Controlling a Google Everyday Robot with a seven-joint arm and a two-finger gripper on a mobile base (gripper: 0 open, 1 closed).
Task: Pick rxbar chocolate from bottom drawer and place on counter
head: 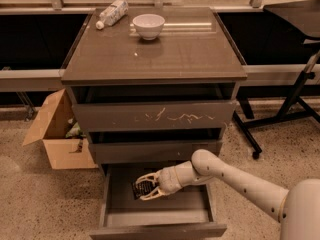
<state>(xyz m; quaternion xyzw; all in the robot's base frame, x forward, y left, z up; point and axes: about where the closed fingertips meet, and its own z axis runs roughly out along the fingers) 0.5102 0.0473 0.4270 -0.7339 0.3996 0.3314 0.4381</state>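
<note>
The bottom drawer (157, 218) is pulled out, showing its flat grey floor. Above that floor, toward the left, is the rxbar chocolate (140, 188), a small black wrapper with pale print. My gripper (147, 186) reaches into the drawer from the right, holding the bar. It is closed, with one pale finger on the far side of the bar and one on the near side. The bar is lifted off the drawer floor. The counter (165, 54) is the glossy grey-brown top of the cabinet above.
A white bowl (148, 26) and a clear plastic bottle (111, 13) are at the back of the counter. An open cardboard box (56, 132) sits on the floor left of the cabinet. A black stand leg (280, 115) is at the right. The scratched upper drawer (155, 116) is slightly open.
</note>
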